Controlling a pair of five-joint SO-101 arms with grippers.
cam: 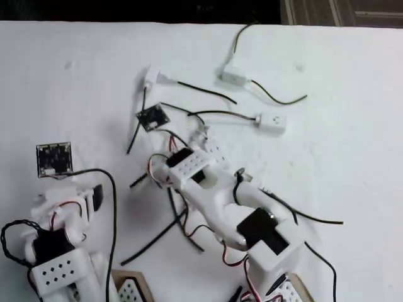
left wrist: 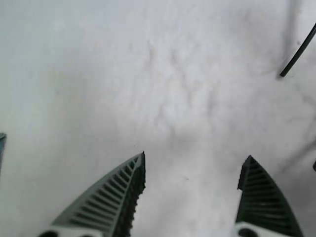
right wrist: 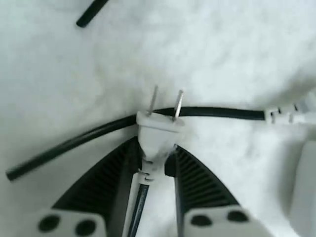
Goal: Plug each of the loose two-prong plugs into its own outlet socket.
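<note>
My right gripper (right wrist: 155, 148) is shut on a white two-prong plug (right wrist: 157, 129), whose prongs point away from the wrist over a black cable (right wrist: 217, 113) lying across the table. In the high view this gripper (cam: 204, 143) sits mid-table, short of a white socket block (cam: 271, 121) on a black lead. A second white socket block (cam: 233, 76) lies farther back. Another white plug piece (cam: 153, 77) lies at the back left. My left gripper (left wrist: 192, 168) is open over bare white table, low at the left in the high view (cam: 94, 196).
Two black square camera boards sit on my grippers, one (cam: 153, 117) near the middle and one (cam: 53, 158) at the left. Loose black cables (cam: 157, 236) cross beside the right arm. A cable end (left wrist: 298, 49) shows near the left gripper. The table's far edge (cam: 126, 22) runs along the back.
</note>
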